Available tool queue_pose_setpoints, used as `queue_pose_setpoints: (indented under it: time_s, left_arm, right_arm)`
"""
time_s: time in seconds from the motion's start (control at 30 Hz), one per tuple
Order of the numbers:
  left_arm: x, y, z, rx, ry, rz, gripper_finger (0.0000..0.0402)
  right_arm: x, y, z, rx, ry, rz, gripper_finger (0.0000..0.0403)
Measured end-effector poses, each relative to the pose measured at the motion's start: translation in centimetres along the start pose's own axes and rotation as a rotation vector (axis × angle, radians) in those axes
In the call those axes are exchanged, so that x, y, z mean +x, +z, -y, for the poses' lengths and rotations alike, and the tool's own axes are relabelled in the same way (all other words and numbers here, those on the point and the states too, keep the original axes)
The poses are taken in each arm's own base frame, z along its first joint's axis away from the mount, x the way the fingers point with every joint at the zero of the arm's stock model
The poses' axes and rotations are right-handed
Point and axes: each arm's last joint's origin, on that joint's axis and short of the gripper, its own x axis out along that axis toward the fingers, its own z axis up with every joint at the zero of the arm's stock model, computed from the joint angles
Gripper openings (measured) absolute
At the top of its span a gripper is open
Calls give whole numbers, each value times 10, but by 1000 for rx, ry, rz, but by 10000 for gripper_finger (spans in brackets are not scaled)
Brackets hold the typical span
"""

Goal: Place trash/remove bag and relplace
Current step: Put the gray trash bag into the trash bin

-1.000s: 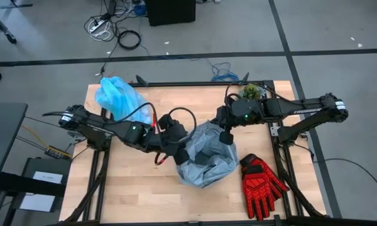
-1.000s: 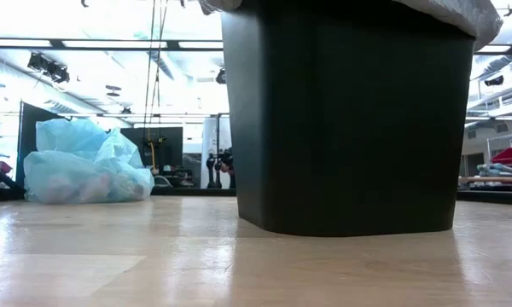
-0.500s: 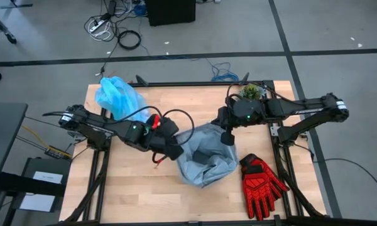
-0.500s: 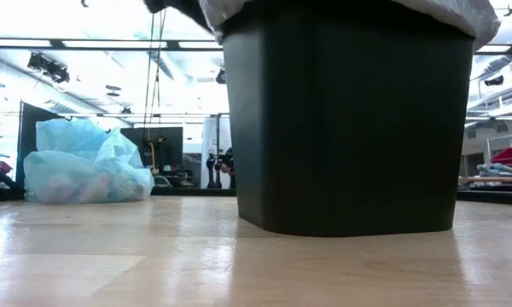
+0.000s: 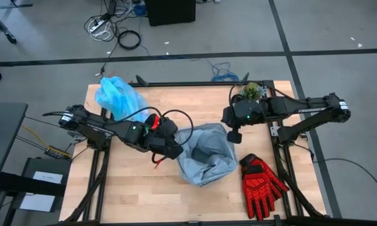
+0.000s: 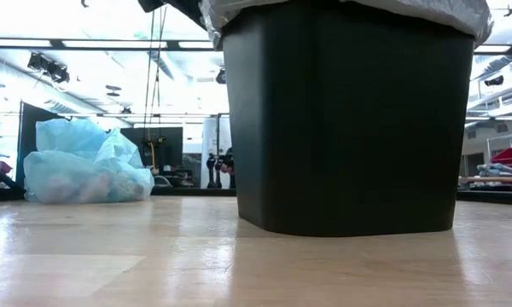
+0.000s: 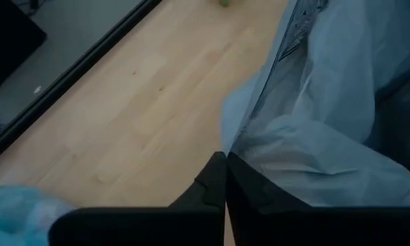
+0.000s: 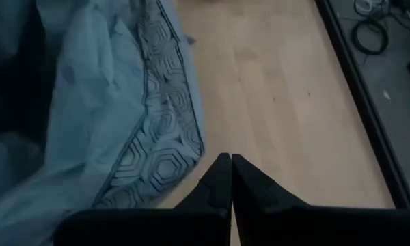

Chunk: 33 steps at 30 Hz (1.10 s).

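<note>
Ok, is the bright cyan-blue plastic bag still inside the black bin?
No, the bright cyan-blue plastic bag lies on the table's far left corner, apart from the black bin, which wears a grey-blue liner.

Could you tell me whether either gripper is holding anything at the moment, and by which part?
Only the left holds something. The left gripper is shut at the grey-blue liner's rim, pinching it between its fingertips; the right gripper is shut over bare table.

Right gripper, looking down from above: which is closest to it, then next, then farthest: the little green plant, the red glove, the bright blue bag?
From the right gripper:
1. Green plant, at the table's far edge.
2. Red glove, near corner; roughly as close.
3. Bright blue bag, far across.
</note>
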Motion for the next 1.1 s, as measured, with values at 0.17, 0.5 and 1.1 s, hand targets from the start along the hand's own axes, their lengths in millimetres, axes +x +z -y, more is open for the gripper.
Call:
queue_pose_setpoints:
  time_s: [0.17,0.5,1.1]
  left_arm:
    - [0,-3,-2,15,20,-22,4]
    - [5,-4,2,1,20,-27,4]
    - [5,-4,2,-1,11,-36,10]
  right_arm:
    - [-1,-1,2,-4,13,-4,0]
    - [-34,8,14,35,156,191,30]
    - [21,8,53,239,496,45,192]
